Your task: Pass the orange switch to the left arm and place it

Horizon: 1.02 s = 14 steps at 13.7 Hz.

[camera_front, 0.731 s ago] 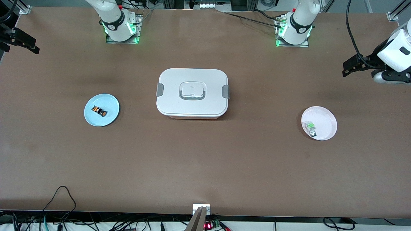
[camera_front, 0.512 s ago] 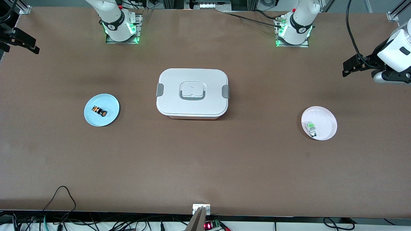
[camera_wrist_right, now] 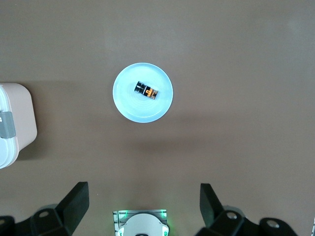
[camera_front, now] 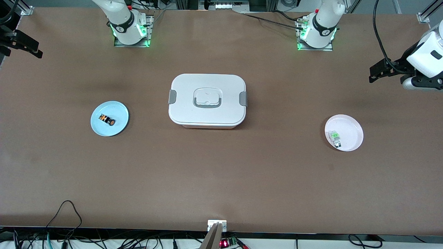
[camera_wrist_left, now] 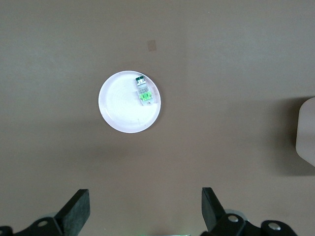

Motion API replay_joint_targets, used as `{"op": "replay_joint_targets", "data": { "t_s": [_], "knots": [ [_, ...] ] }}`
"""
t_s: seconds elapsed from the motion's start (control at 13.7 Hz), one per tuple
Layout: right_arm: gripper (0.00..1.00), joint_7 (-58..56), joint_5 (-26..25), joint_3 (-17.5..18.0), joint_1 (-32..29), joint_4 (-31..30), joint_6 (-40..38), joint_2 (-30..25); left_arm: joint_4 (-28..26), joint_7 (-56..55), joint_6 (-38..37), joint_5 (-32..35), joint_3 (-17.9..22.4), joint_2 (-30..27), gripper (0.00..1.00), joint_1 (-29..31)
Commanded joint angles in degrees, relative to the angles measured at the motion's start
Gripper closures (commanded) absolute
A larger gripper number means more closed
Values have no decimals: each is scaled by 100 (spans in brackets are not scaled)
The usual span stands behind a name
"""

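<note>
The orange switch (camera_front: 107, 119) is black with orange parts and lies on a small blue plate (camera_front: 119, 112) toward the right arm's end of the table. It also shows in the right wrist view (camera_wrist_right: 146, 90). The white lidded box (camera_front: 207, 100) stands mid-table, its edge in the right wrist view (camera_wrist_right: 15, 123). My right gripper (camera_front: 34, 48) hangs high over the table's end near the blue plate; in its wrist view (camera_wrist_right: 142, 209) it is open and empty. My left gripper (camera_front: 373, 73) hangs high over the table's other end, open and empty (camera_wrist_left: 145, 211).
A pale pink plate (camera_front: 352, 127) holding a clear switch with green parts (camera_front: 335, 137) lies toward the left arm's end, also in the left wrist view (camera_wrist_left: 143, 92). The two arm bases (camera_front: 129, 31) (camera_front: 316, 33) stand along the table's edge farthest from the front camera.
</note>
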Motion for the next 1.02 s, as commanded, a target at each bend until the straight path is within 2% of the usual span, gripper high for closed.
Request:
{"op": "replay_joint_targets", "data": {
  "t_s": [0.0, 0.58, 0.73, 0.95],
  "knots": [
    [0, 86, 99, 3, -10, 133, -125, 140, 188, -35, -124, -23, -21, 75, 0, 9],
    [0, 103, 108, 3, -18, 133, 7, 579, 188, -35, -124, -23, -21, 75, 0, 9],
    [0, 94, 47, 20, -1, 133, 400, 719, 188, -35, -133, -23, -21, 75, 0, 9],
    [0, 103, 82, 12, -18, 133, 595, 948, 188, -35, -124, -23, -21, 75, 0, 0]
  ]
}}
